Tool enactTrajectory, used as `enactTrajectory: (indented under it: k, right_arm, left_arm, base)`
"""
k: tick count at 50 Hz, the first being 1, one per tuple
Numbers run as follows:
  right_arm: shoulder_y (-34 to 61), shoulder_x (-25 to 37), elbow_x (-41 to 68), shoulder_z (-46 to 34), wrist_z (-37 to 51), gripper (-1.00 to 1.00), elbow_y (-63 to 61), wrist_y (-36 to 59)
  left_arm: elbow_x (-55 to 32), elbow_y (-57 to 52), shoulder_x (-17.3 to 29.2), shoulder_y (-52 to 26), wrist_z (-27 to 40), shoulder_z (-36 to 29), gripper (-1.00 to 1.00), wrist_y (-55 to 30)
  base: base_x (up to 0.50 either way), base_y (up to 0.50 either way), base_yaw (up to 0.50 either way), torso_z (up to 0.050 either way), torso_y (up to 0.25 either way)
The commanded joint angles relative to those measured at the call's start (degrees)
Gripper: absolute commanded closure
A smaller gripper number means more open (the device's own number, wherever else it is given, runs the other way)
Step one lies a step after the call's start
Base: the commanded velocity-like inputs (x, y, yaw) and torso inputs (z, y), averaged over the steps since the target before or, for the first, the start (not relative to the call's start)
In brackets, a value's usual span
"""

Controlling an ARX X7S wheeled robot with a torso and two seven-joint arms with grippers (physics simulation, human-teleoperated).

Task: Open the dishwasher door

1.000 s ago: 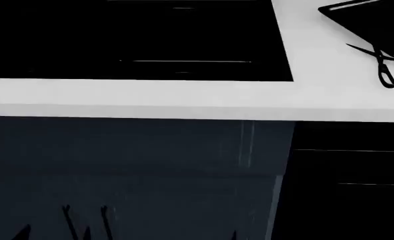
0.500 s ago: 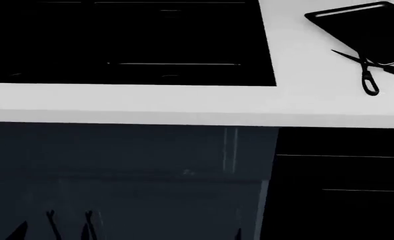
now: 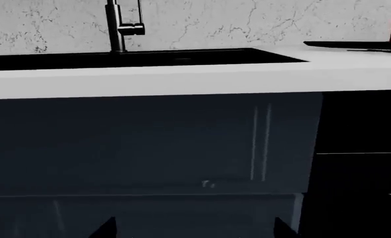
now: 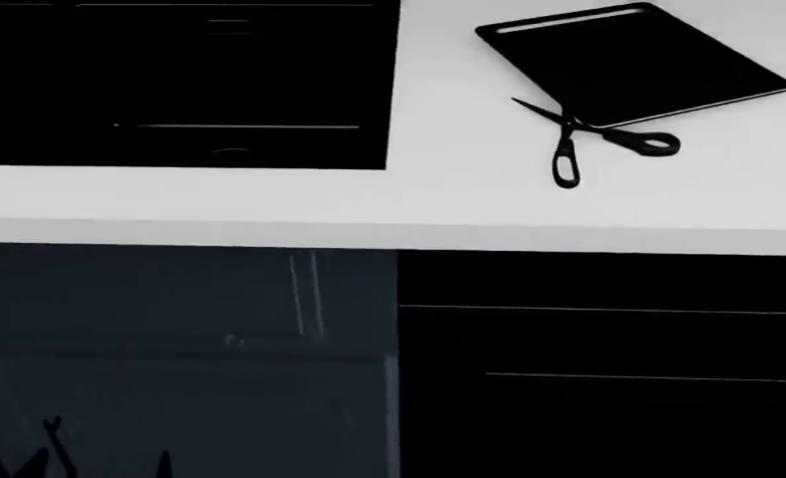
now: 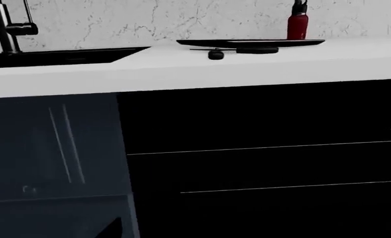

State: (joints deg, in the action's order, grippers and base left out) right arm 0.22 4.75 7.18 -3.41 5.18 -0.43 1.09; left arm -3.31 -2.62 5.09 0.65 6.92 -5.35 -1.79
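Observation:
The dishwasher door [image 4: 606, 344] is a glossy black front under the white counter, at the lower right of the head view. Its thin bar handle [image 4: 646, 377] runs below a seam line. It fills most of the right wrist view [image 5: 268, 163], handle [image 5: 294, 186] included, and shows at the edge of the left wrist view [image 3: 361, 148]. My left gripper [image 3: 194, 230] is open and empty, facing the blue-grey cabinet. My right gripper [image 5: 195, 230] is open; one fingertip [image 5: 112, 229] shows at the door's edge, and the other is lost against the black.
The white counter [image 4: 233, 204] overhangs the fronts. On it lie a black tray [image 4: 632, 60] and scissors [image 4: 572, 149]. A black sink [image 4: 180, 80] with a faucet [image 3: 119, 25] sits to the left. A red bottle [image 5: 298, 22] stands at the wall. Blue-grey cabinet doors [image 4: 166, 349] adjoin the dishwasher.
The head view has swung to the right: sink, tray and scissors slid left, and the dishwasher door takes up much more of the lower right.

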Motion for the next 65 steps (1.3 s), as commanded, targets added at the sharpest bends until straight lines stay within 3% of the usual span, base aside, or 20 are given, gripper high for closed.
enactTrajectory:
  k: [1, 34, 50, 65]
  right_arm:
    - [0.16, 0.73, -0.37, -1.47, 1.38, -1.00, -0.35, -0.02]
    - [1.37, 1.75, 0.34, -5.09, 2.35, -1.00, 6.53, -3.92]
    - [1.11, 3.59, -1.44, -5.50, 4.73, -1.00, 2.94, -3.95]
    - [1.16, 4.37, -2.77, -7.39, 5.45, -1.00, 0.28, -2.36]
  left_arm:
    - [-0.43, 1.27, 0.78, 0.07, 0.85, -1.16, -1.00, 1.00]
    - [0.61, 2.95, 2.58, 0.28, 3.22, -4.94, -1.00, 2.44]
    - [0.27, 3.49, 3.39, -1.18, 4.06, -5.17, -1.00, 3.20]
    - [-1.01, 4.27, 4.02, -1.91, 4.36, -5.08, -1.00, 3.33]
  base:
    - [0.00, -0.50, 0.00, 0.000, 0.000]
    - [0.00, -0.50, 0.00, 0.000, 0.000]
    - [0.00, -0.50, 0.00, 0.000, 0.000]
    - [0.00, -0.01, 0.00, 0.000, 0.000]
